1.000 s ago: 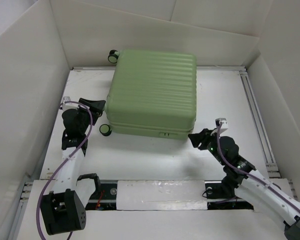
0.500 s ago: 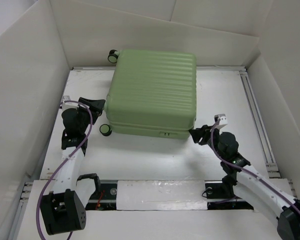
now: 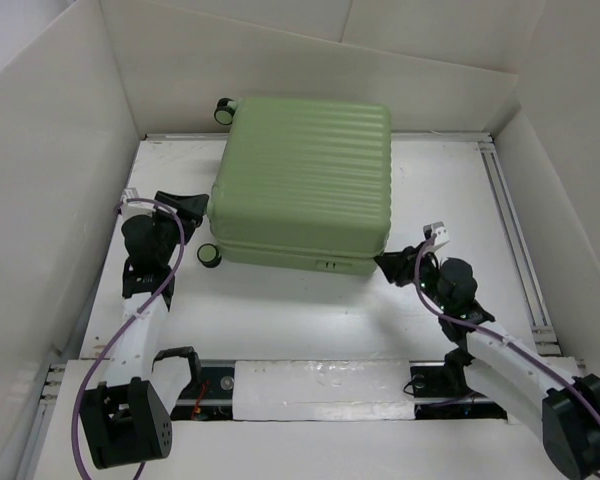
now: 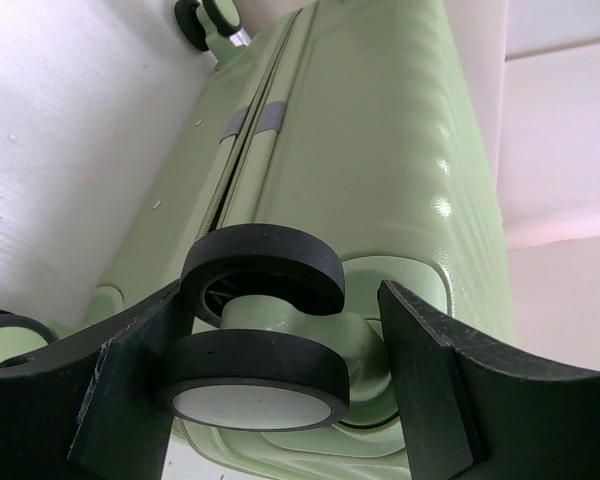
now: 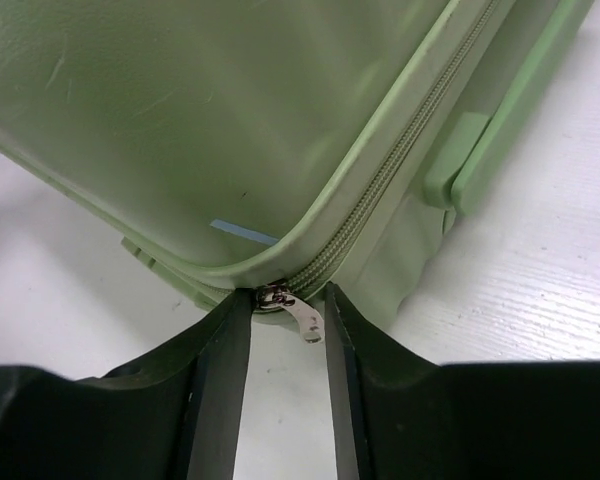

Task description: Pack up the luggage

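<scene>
The large pale green ribbed hard-shell suitcase (image 3: pixel 305 180) lies flat and shut at 12 o'clock on the white table (image 3: pixel 280 310). Packing looks nearly done, with probably only the zip's corner left. The right gripper (image 5: pixel 286 295), narrow, flanks the small metal zip pull (image 5: pixel 302 318) at 5 o'clock without clearly pinching it. The left gripper (image 4: pixel 285 300), wide, straddles 1 black twin wheel (image 4: pixel 263 270) at 8 o'clock. Tall white walls (image 3: pixel 60 150) crowd both sides.

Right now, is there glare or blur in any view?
Left wrist: bright glare spots on the case, wheel sharp. Right wrist: zipper pull sharp, no glare. Top external: even light, soft shadows, nothing blurred.
</scene>
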{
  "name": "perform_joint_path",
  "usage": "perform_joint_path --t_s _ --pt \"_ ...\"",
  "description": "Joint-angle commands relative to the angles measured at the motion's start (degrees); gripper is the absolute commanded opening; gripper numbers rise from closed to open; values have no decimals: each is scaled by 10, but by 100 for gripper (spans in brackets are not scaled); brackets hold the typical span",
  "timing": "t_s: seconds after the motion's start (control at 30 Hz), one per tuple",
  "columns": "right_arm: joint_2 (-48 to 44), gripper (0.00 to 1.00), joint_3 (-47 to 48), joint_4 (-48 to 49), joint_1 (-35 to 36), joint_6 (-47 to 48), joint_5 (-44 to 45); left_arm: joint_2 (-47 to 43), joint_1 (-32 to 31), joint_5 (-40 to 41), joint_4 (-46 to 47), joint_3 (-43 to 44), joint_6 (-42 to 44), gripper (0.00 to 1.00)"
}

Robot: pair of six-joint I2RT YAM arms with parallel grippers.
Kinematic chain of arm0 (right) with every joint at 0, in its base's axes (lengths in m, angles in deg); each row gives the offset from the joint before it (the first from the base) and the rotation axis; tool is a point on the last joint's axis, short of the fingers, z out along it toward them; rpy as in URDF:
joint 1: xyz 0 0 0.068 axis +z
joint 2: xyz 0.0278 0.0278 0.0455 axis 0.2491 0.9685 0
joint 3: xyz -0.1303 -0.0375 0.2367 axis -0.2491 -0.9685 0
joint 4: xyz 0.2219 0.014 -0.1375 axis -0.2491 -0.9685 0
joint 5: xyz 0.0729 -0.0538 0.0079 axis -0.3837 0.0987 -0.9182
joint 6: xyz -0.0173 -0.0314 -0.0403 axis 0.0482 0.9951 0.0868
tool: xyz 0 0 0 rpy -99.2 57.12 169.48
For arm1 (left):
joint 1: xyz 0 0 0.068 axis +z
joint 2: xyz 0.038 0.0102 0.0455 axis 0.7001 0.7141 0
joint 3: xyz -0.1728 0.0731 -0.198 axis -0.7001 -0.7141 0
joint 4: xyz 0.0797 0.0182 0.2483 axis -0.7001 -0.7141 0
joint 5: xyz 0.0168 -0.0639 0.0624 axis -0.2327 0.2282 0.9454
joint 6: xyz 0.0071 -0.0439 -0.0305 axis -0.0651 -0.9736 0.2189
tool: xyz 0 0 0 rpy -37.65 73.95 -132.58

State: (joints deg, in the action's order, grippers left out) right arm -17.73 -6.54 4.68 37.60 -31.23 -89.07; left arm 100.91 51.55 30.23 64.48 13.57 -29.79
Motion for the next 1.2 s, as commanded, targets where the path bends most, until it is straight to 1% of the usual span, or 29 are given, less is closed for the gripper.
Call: perform_joint_path --t_s 0.0,0.07,0.1,0.2,0.23,0.33,0.37,0.5,0.57,0.63,0.67,0.7,0.73,0.77,0.8,0.87,0.9,1.0,1.07,1.1,1.17 --pt "20 28 11 94 9 -11 -86 -8 -24 -88 59 8 24 0" --pt "20 22 4 101 9 -19 -86 -8 -24 -93 64 8 24 0" --pt "13 15 -5 101 9 -27 -86 -8 -24 -93 64 8 24 0" --pt "-24 8 -28 96 9 -49 -80 -8 -24 -99 75 -4 19 0" --pt "-50 1 -34 89 9 -55 -80 -8 -24 -99 81 -9 19 0" --pt "-92 0 -41 42 9 -69 -67 -8 -36 -93 88 -14 19 0" --pt "-117 0 -41 6 9 -77 -66 -8 -36 -93 88 -14 19 0" --pt "-170 0 -34 -81 31 -92 -56 -3 -41 -82 114 -29 0 0" --pt "-182 0 -28 -98 53 -99 -30 4 -41 -87 121 -34 -5 0" --pt "-182 0 -13 -141 71 -93 -6 9 -41 -92 126 -34 -10 0" --pt "-182 0 2 -161 77 -93 38 9 -41 -92 126 -34 -10 0" --pt "-182 0 9 -194 77 -93 63 9 -41 -86 115 -34 -3 0" --pt "-176 2 15 -206 77 -93 81 9 -41 -86 110 -28 -3 0" --pt "-176 11 15 -214 77 -101 117 3 -41 -86 110 -27 2 0" --pt "-176 29 15 -214 77 -111 132 -2 -41 -79 103 -27 2 0" --pt "-176 41 15 -225 77 -135 155 -2 -41 -79 96 -14 8 0" --pt "-176 43 21 -225 77 -136 171 -2 -41 -74 89 -14 13 0" --pt "-171 44 21 -238 77 -150 201 -2 -41 -74 78 -7 19 0" --pt "-151 44 28 -238 77 -150 209 -2 -41 -74 78 -7 19 0" --pt "-142 45 33 -238 77 -150 209 -2 -41 -74 84 -7 19 0" --pt "-107 45 33 -206 77 -138 187 -2 -41 -74 84 -7 19 0"
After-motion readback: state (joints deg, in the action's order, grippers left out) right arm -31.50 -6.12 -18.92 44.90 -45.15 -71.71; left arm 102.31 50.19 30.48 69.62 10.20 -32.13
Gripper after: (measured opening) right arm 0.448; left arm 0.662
